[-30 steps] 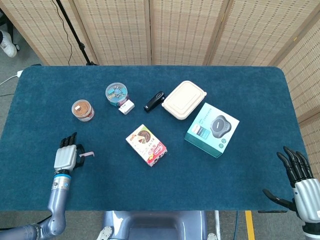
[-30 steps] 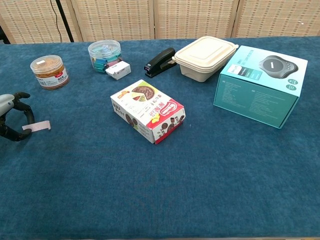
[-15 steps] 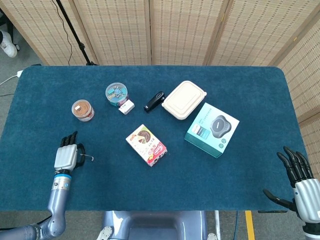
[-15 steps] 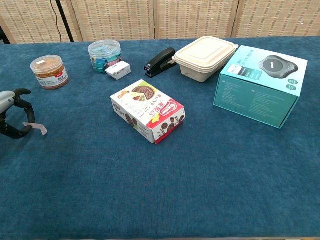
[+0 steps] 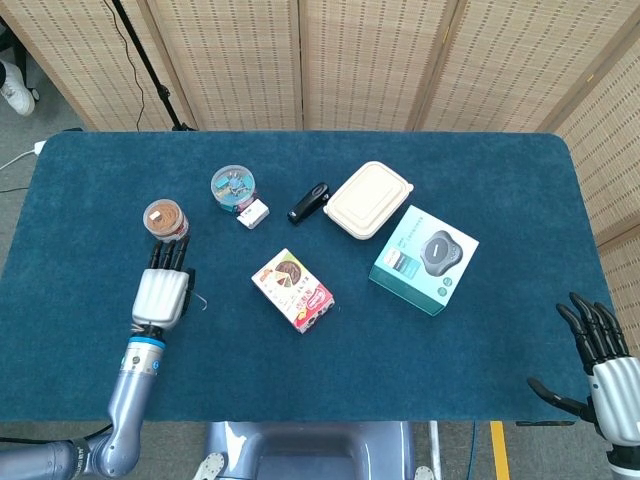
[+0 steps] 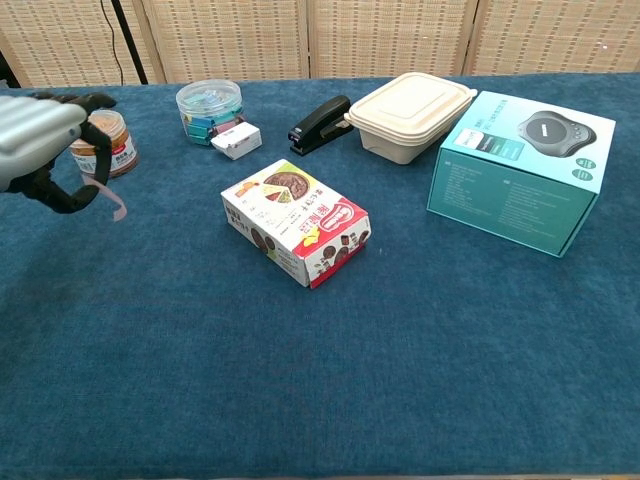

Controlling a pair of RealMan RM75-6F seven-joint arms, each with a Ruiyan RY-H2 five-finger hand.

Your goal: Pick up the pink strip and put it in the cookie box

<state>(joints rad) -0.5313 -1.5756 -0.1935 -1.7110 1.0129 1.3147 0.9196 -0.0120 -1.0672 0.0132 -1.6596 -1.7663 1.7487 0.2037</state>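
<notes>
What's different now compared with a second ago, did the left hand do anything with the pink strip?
The left hand has lifted off the table and moved forward and to the right, toward the cookie box, carrying the pink strip pinched in its fingers. It already held the strip a second ago. The right hand stayed open at the table's near right edge, and nothing else on the table moved.

Left robot hand (image 6: 40,135) cut off by chest view's left edge, pink strip (image 6: 112,200) beneath its fingers motion-blurred, right robot hand (image 5: 605,365) partly past head view's corner
</notes>
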